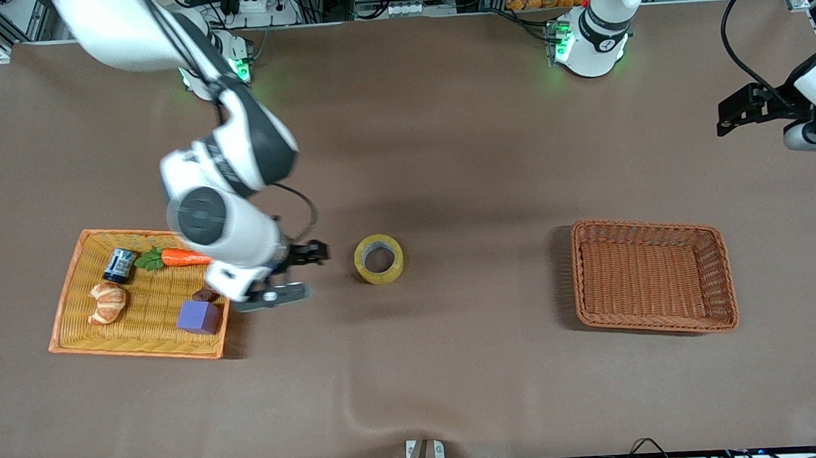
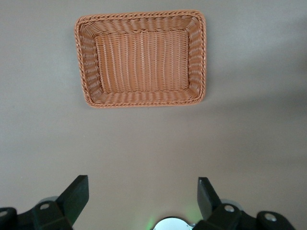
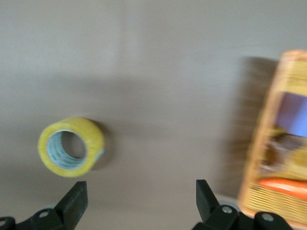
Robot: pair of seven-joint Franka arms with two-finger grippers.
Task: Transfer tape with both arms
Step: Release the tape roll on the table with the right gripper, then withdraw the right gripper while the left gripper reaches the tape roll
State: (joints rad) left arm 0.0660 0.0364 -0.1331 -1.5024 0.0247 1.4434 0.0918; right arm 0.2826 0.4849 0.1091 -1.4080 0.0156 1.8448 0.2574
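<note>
Front view: tape (image 1: pixel 379 258) flat on table, beside open, empty right hand (image 1: pixel 291 273).

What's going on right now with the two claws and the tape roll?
Right gripper open, empty, over the table between tape and flat tray. Left gripper open, waiting above the table near the brown basket. Tape flat on table, untouched, nothing blocking.

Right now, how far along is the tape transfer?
Done: nothing yet; the tape lies on the table between the tray and the empty basket. In hand: nothing; the open right gripper hangs beside the tray. Left: the open left gripper waits; grasp and basket placement.
</note>
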